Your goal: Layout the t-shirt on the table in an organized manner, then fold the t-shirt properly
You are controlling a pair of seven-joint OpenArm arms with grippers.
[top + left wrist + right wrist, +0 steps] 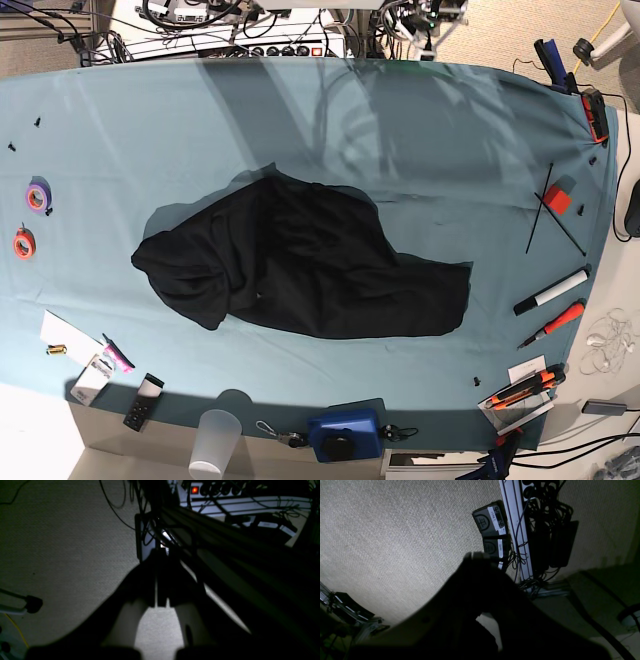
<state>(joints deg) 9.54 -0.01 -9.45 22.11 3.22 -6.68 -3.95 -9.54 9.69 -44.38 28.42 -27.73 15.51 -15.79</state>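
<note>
Base view: t-shirt [300,260] lies crumpled near the middle of the teal worktop [200,130], bunched thicker at its left end, no print showing. Neither arm is over the cloth. Tape rolls [32,215] sit at the left edge, markers [550,305] at the right, a plastic cup [215,440] at the near edge. Left wrist view: left end effector [161,600] clenched, empty, pointing at carpet and a power strip [225,492]. Right wrist view is dark; right end effector [476,556] looks clenched too, nothing in it.
</note>
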